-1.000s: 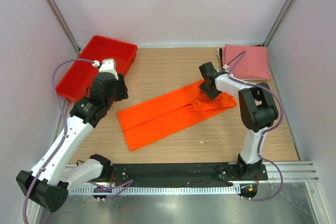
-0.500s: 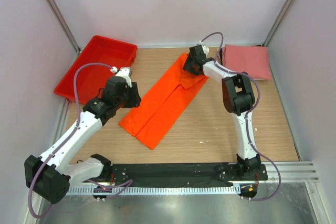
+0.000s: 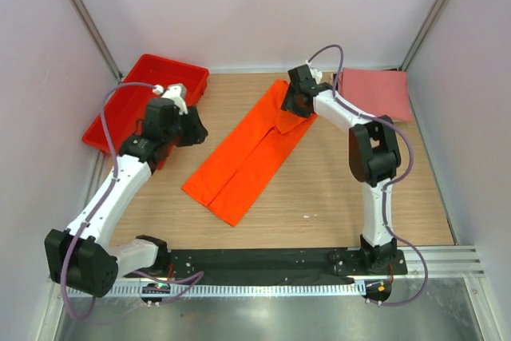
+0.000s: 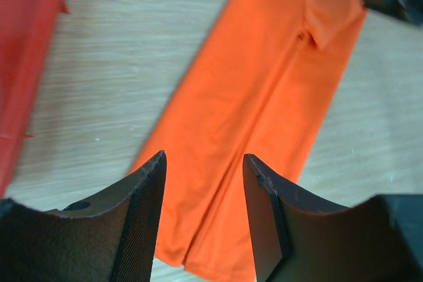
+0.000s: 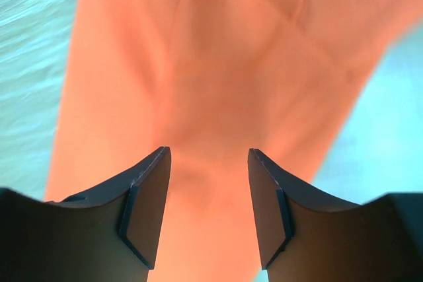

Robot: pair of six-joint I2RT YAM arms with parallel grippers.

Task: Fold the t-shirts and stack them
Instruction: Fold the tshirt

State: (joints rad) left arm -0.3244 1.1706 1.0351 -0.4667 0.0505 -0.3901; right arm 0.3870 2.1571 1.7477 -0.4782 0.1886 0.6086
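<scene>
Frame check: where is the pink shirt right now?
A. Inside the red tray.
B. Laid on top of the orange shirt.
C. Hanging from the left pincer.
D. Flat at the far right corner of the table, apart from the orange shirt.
D: the pink shirt lies flat at the far right corner of the table, with bare wood between it and the orange shirt.

Through your right wrist camera, the orange t-shirt (image 5: 218, 64) fills most of the frame, running as a broad strip from top to bottom. Soft creases cross its upper part in diagonal lines. Your right gripper (image 5: 208, 163) sits over the cloth, its dark jaws apart with only fabric showing between them. Pale table (image 5: 30, 64) shows on both sides.
</scene>
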